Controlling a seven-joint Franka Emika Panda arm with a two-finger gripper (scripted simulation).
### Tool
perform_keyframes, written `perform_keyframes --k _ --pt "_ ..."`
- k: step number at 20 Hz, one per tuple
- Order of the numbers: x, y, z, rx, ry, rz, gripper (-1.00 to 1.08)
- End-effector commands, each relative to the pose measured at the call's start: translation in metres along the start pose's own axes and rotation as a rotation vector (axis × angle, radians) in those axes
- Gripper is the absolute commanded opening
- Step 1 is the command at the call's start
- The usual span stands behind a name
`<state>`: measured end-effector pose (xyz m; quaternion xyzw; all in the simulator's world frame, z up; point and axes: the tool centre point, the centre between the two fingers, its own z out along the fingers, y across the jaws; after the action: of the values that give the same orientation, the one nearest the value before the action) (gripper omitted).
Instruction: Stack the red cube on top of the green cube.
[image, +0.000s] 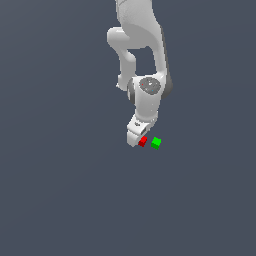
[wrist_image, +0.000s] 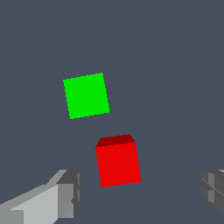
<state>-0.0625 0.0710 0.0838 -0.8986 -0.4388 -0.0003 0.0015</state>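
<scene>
Here, the white gripper (wrist_image: 138, 192) is held wide open, with the red cube (wrist_image: 118, 162) seen between its fingers but not yet gripped. The green cube (wrist_image: 86, 95) is found just beside it, at about eleven o'clock in the wrist view. The red cube is judged light, hard and smooth, so it should be pinched on two flat sides.

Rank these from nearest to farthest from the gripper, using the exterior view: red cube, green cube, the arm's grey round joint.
1. Red cube: right beside the gripper, on the exterior view's right.
2. Green cube: just beyond the red one, apart from it.
3. Grey round joint: well up the arm.
</scene>
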Motion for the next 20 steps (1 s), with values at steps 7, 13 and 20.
perform_keyframes --k 7,13,20 --pt "-0.005 -0.013 0.012 -0.002 -0.001 -0.126 1.0" --pt "-0.005 -0.014 0.014 -0.002 -0.002 -0.134 1.0" --pt "-0.006 -0.014 0.032 -0.002 -0.002 -0.136 1.0"
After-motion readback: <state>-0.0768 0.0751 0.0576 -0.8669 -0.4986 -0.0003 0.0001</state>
